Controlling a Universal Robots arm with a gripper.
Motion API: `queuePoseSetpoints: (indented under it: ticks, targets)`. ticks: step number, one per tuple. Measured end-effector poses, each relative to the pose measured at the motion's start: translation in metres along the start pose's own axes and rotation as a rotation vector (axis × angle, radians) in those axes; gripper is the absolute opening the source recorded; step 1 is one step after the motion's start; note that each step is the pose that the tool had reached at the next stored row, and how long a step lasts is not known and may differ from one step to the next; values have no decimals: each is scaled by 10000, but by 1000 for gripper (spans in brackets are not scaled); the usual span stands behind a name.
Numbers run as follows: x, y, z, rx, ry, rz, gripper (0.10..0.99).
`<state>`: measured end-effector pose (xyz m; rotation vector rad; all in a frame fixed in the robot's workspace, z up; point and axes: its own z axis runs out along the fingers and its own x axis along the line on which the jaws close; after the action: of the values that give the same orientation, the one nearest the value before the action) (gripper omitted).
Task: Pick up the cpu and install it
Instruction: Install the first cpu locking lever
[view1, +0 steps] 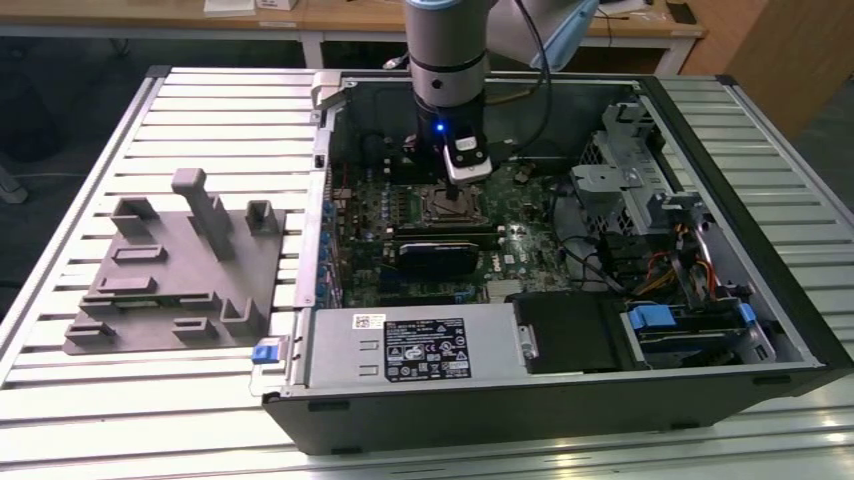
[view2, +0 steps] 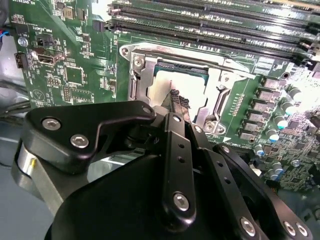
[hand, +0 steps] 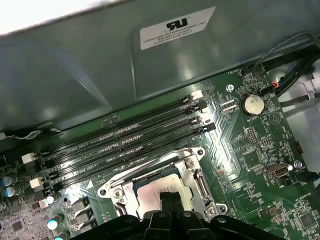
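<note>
The exterior view shows the arm reaching down into an open computer case (view1: 747, 330) that lies on its side on a slatted metal table (view1: 80, 160), with the gripper (view1: 454, 195) hanging directly over the processor socket (view1: 447, 207) on the green motherboard (view1: 534, 250). A gray fixture tray (view1: 167, 265) sits on the table toward the exterior view's left, right beside the case. In the second wrist view the gripper (view2: 177, 102) has its two dark fingertips (view2: 174, 96) drawn close together, nearly touching, right above the cpu (view2: 172, 85); they are not pinching the chip. The cpu lies flat inside the socket's metal frame (view2: 137, 75), its shiny top facing up toward the jaws. It is square, so it has no clear long axis; its edges run parallel to the frame's sides. In the first wrist view the same chip (hand: 155, 186) sits just ahead of the fingertips (hand: 167, 197), bordered by the frame (hand: 200, 185), with the rows of memory slots (hand: 125, 137) lying beyond the socket, farther from the jaws.
</note>
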<state>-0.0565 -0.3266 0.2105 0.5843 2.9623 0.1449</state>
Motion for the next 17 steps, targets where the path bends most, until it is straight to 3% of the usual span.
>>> queuePoseSetpoints:
  ticks: [5, 12, 17]
  targets:
    - [-3, 2, -24, 1, 2, -13, 106]
    - [-19, 21, -187, 2, 1, -13, 106]
    - [-20, 24, -202, -1, 0, -13, 106]
